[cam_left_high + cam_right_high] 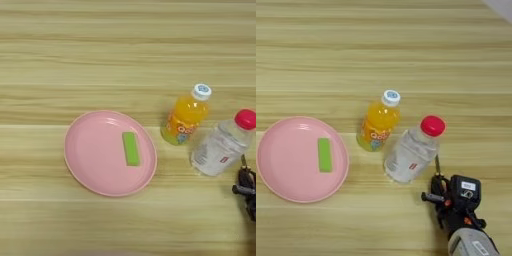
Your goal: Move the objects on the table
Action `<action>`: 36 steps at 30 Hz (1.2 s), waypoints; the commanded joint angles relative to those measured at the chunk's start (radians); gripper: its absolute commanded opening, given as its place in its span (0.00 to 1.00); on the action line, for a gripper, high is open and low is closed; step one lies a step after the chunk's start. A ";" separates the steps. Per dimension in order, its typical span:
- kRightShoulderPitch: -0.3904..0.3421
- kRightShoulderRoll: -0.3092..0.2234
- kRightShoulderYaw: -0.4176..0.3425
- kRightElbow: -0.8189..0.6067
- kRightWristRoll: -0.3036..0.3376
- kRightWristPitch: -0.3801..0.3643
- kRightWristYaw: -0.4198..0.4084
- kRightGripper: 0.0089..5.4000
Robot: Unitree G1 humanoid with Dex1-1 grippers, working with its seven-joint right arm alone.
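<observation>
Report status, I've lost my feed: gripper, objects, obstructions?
Right gripper low beside the clear red-capped water bottle, fingers unreadable. Flat green rectangular block lies on the pink round plate. Orange juice bottle stands between plate and gripper.

Head stereo pair looking down, table filling both; right eye reaching further right

**Striped wooden surface and what it carries**

The light wooden surface with pale lengthwise grain stripes fills the view. On it rest a round pink plate, an upright orange juice bottle with a white cap, and just beside it a clear plastic water bottle with a red cap.
</observation>
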 commanded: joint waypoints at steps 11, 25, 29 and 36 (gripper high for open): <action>0.024 -0.003 -0.055 -0.176 0.008 0.042 -0.020 0.16; 0.031 -0.001 -0.104 -0.340 0.041 0.080 -0.012 0.16; 0.032 0.000 -0.111 -0.365 0.045 0.092 -0.010 0.16; 0.034 0.001 -0.138 -0.433 0.067 0.096 -0.002 0.16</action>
